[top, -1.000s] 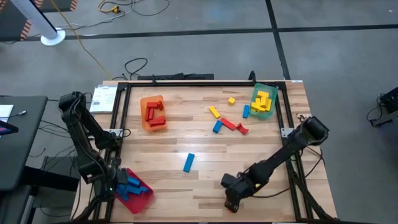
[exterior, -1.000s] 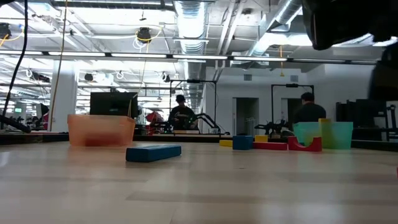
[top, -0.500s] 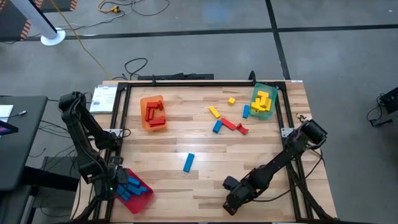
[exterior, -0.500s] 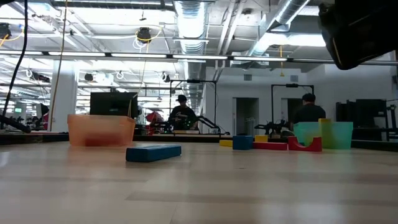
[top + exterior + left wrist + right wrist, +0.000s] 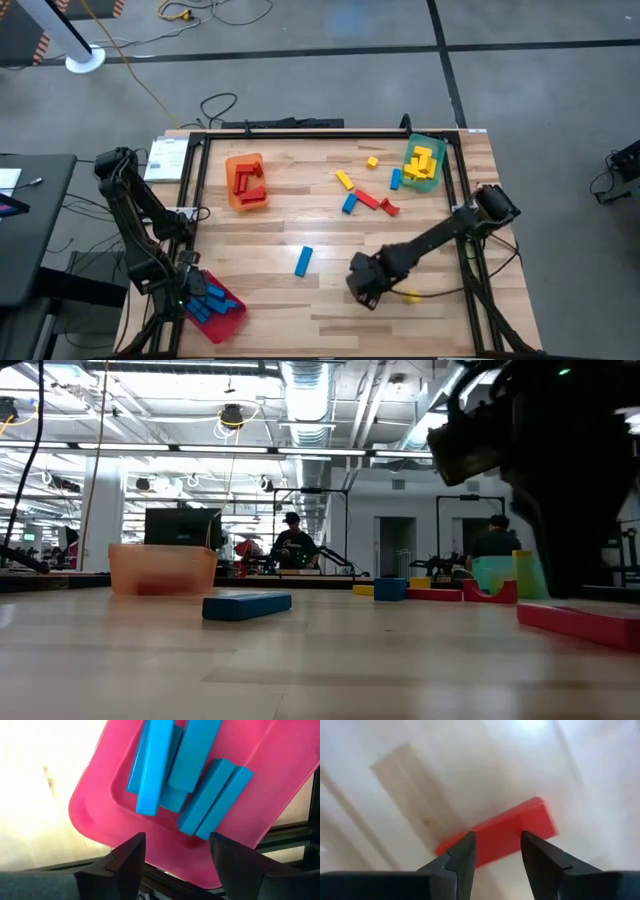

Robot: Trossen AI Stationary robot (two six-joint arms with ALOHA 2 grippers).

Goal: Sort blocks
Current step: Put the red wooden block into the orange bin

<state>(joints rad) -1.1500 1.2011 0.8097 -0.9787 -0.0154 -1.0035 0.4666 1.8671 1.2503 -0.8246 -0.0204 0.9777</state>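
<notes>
My left gripper (image 5: 175,840) hangs open over the red tray (image 5: 95,815) at the table's near left corner, above several blue blocks (image 5: 155,765) lying in it. My right gripper (image 5: 497,837) points down at the near middle-right of the table (image 5: 362,285). Its fingers stand apart over a red block (image 5: 495,835), which lies flat on the wood (image 5: 580,622). A loose blue block (image 5: 303,261) lies mid-table. More loose red, blue and yellow blocks (image 5: 368,200) lie at the far right. My right gripper comes from above with its fingers set apart along the length of the red block, not across it. The block lies on the table. I cannot tell whether the fingers touch it.
An orange tray (image 5: 245,182) with red blocks stands at the far left. A green tray (image 5: 423,165) with yellow blocks stands at the far right corner. A small yellow piece (image 5: 410,295) lies near the right arm. Bare wood lies between the loose blue block and the trays.
My right gripper has moved from the table's near edge toward the far edge and slightly left. In the low view a red block now shows on the table at the right, where none showed before.
</notes>
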